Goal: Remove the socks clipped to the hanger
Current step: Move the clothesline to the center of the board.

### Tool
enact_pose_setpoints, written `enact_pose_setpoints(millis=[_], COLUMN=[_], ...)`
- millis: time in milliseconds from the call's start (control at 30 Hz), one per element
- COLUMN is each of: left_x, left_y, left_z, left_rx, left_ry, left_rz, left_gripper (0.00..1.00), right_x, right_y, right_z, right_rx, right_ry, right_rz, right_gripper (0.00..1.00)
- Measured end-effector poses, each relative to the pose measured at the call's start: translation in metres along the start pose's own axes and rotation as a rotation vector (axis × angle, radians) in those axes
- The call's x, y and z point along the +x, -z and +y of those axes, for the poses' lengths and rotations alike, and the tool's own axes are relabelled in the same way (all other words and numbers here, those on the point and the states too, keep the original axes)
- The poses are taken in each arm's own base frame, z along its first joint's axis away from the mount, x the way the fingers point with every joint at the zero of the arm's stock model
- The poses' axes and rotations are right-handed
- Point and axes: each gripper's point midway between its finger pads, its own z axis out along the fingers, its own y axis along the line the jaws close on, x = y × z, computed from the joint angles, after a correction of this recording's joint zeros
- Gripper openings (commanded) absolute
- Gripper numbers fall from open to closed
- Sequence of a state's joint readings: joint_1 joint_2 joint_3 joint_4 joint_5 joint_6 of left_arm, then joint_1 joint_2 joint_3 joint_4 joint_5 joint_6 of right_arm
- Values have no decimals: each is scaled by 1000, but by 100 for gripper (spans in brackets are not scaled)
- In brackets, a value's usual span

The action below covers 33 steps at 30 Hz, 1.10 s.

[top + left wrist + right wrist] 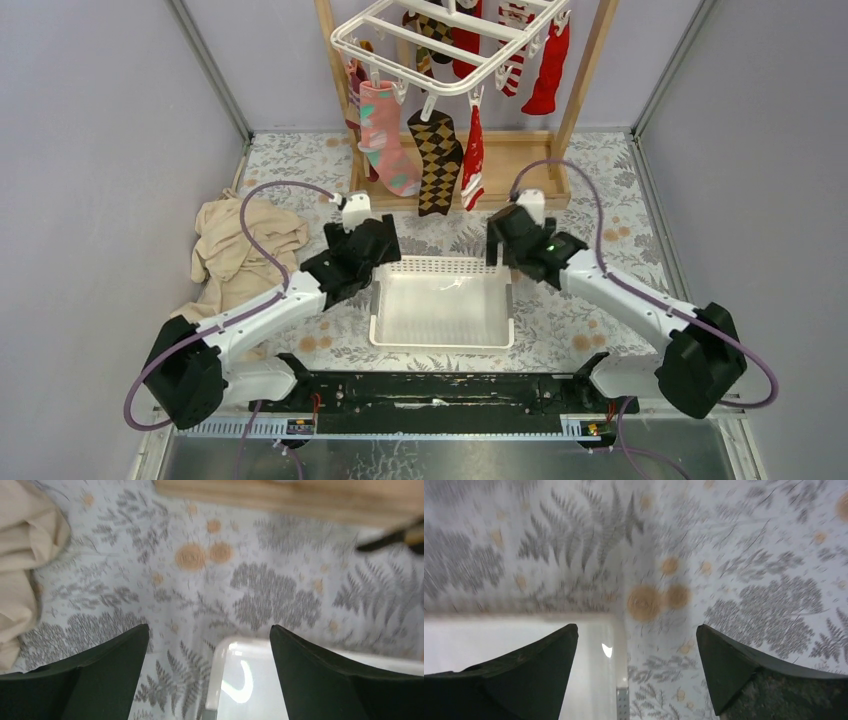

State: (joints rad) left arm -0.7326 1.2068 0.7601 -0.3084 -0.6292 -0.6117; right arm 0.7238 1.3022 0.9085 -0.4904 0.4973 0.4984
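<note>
The white grid hanger hangs from the wooden rack at the back. Clipped to it are a pink patterned sock, a brown-black argyle sock, a narrow red sock, a plain red sock, a red-white striped sock and others behind. My left gripper is open and empty over the basket's far left corner. My right gripper is open and empty over the basket's far right corner. Both sit below the socks, apart from them.
A white perforated basket lies between the arms. A heap of tan cloth lies at the left, also in the left wrist view. The wooden rack's base stands behind the grippers. Grey walls close in both sides.
</note>
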Motion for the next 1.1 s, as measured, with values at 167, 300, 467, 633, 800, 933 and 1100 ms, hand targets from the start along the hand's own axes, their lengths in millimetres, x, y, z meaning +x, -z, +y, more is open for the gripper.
enact_pose_setpoints(millis=[167, 300, 467, 633, 800, 933, 1100], left_x=[-50, -87, -103, -108, -111, -106, -91], left_y=[-15, -47, -91, -136, -171, -195, -217], left_z=[17, 46, 76, 83, 83, 86, 96], left_rx=[-59, -135, -217, -240, -249, -246, -258], left_ry=[106, 208, 255, 245, 219, 204, 185], left_rz=[-62, -83, -57, -16, 7, 28, 74], left_gripper=[98, 98, 93, 72, 70, 70, 73], right_x=[-71, -116, -120, -128, -162, -180, -171], right_y=[4, -13, -59, -106, -143, -169, -200], right_z=[-39, -80, -128, -154, -150, -149, -151], right_rx=[16, 33, 49, 60, 26, 23, 43], right_ry=[-171, -282, -360, -388, -365, -354, -345], right_rz=[-90, -118, -58, -6, -38, -52, -13], right_gripper=[92, 92, 88, 84, 82, 80, 78])
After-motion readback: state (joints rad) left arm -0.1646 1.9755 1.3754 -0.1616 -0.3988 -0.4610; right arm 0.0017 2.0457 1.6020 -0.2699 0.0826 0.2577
